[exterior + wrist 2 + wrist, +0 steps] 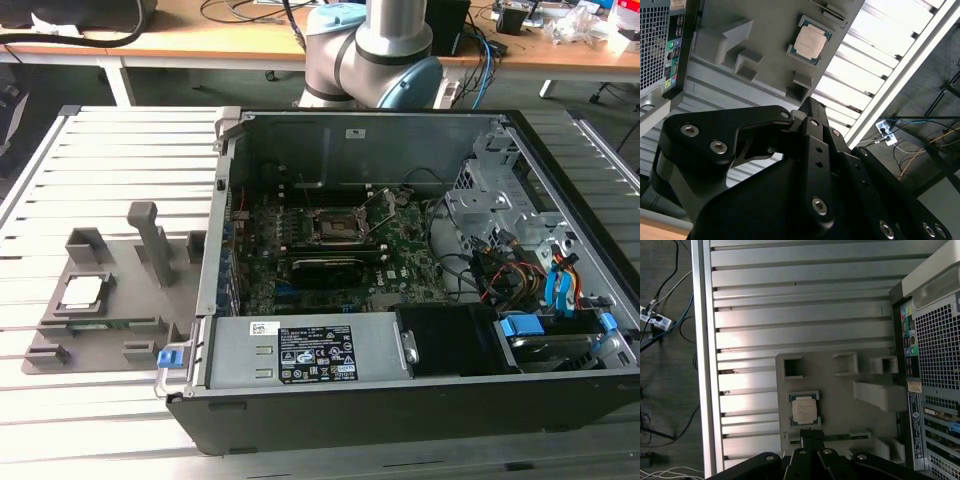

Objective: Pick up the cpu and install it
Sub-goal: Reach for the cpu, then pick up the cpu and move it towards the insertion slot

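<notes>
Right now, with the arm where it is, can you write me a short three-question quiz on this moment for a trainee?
1. Where does the cpu lie? A) in the motherboard socket B) in the gray holder on the slatted table C) on the power supply
2. True or false: the gripper holds the cpu.
3. In the exterior view, on which side of the open computer case does the holder stand?
Key: 1 B. 2 False; the cpu lies free in the holder. 3 The exterior view's left.
</notes>
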Robot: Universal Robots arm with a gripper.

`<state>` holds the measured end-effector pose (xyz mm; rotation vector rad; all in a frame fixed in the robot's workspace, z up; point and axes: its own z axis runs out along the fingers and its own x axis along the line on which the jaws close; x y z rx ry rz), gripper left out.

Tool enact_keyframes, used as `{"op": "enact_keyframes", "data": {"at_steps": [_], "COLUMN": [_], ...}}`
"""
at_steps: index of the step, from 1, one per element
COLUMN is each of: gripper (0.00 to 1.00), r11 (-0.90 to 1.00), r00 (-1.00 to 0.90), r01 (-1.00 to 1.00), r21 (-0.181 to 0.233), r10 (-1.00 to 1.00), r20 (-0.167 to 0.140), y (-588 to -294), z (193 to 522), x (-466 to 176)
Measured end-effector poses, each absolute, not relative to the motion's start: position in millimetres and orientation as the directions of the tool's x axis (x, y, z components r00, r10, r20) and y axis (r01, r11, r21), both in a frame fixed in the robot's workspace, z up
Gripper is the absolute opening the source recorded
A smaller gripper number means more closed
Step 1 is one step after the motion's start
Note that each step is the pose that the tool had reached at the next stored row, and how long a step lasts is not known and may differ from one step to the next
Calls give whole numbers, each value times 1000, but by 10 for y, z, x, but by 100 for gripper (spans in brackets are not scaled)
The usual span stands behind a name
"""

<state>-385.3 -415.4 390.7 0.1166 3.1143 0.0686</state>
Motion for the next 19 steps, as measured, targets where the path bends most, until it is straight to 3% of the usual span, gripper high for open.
{"op": "enact_keyframes", "data": {"at_steps": [16,18,19], "gripper": [11,24,36], "r11": [996,996,996], "r00": [-997,-997,-997], "r01": [74,74,74], "r21": [45,45,45], "r10": [75,75,75], "r20": [-23,-23,-23], "y": [-4163,-4164,-4164], "z": [3906,3906,3906], "x": [-3846,-3845,-3845]}}
